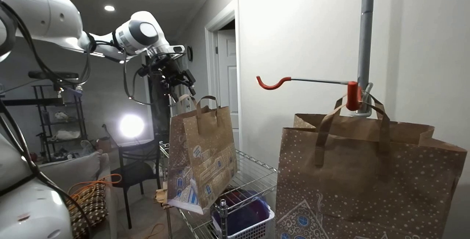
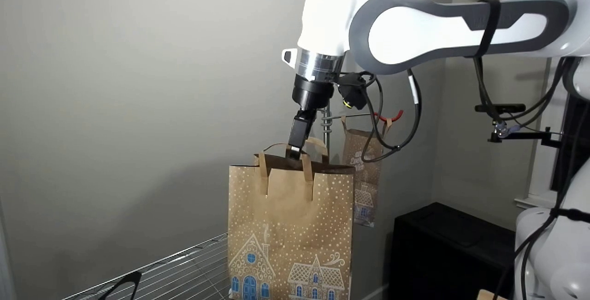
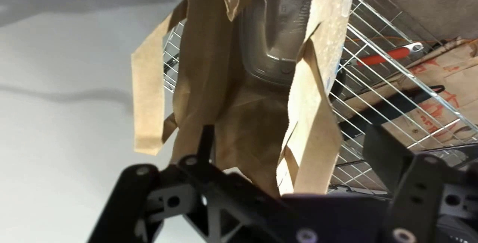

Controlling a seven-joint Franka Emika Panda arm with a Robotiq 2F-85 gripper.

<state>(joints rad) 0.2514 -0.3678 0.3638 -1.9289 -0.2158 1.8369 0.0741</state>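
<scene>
Wrist view: the black two-fingered hand [image 3: 291, 138] has its fingers spread wide and grips nothing; below it, the brown paper bag [image 2: 290, 217], its white dots and blue-windowed houses plain in an exterior view, appears to stand on the silver wire rack [image 3: 407, 72]. Between the fingers, toward 4 o'clock, the flat tan paper handle [image 3: 317, 149] lies along the rim, so closing could crumple both; the second tan loop [image 3: 147, 101], at 9 o'clock, sits outside them, so any lift might tilt and send the clear plastic tub [image 3: 276, 30] inside, at 1 o'clock, sliding. Embossed letters on that tub and the bag's round white mark [image 1: 197, 151] can't be read.
</scene>
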